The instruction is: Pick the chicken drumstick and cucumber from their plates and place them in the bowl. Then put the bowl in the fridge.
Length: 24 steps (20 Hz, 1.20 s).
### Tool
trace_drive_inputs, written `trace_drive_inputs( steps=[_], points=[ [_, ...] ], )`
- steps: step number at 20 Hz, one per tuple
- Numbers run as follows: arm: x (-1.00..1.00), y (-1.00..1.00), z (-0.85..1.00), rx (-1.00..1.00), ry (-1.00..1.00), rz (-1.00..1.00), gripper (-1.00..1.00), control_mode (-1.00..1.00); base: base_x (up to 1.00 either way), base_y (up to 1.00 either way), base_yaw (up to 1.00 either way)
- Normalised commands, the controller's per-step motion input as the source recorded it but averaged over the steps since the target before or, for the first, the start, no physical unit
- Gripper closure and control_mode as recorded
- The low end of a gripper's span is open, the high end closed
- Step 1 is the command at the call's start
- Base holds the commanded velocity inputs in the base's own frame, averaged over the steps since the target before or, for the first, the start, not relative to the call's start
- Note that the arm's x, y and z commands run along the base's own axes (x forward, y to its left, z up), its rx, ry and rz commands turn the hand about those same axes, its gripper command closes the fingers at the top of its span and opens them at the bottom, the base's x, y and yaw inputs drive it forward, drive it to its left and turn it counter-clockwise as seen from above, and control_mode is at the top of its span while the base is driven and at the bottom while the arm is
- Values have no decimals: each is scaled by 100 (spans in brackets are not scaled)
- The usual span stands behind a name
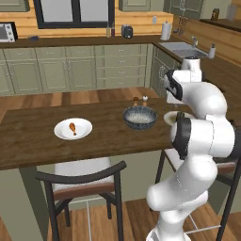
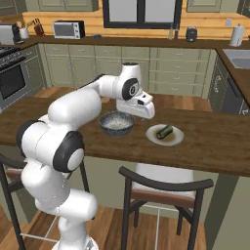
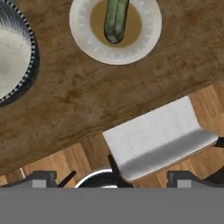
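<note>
cucumber: I see the dark green cucumber (image 3: pixel 115 19) lying on a white plate (image 3: pixel 144 41) at top.
bowl: ribbed bowl (image 3: pixel 15 59) at left edge, apart from the plate.
counter: brown wooden counter (image 3: pixel 87 100) carries both.
chair: pale seat (image 3: pixel 153 138) below counter edge.
pincer: my pincer (image 3: pixel 111 178) tips spread wide, holding nothing.

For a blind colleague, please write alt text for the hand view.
A dark green cucumber lies on a white plate on a wooden table, seen from above. A ribbed bowl sits at the left edge; a white chair seat shows below.
</note>
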Motion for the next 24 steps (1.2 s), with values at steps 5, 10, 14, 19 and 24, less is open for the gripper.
trace_drive_inputs(
  steps=[5, 10, 14, 19, 24],
  points=[
    [88, -92, -36, 0, 16, -30, -100, -100, 0, 0, 0],
    [91, -51, -61, 0, 11, -20, -100, -100, 0, 0, 0],
    [66, -1, -68, 2, 1, -16, -100, -100, 0, 0, 0],
    [35, -8, -39, 0, 0, -10, -100, -100, 0, 0, 0],
    [-5, -26, -43, -2, -6, 0, -100, -100, 0, 0, 0]
  ],
)
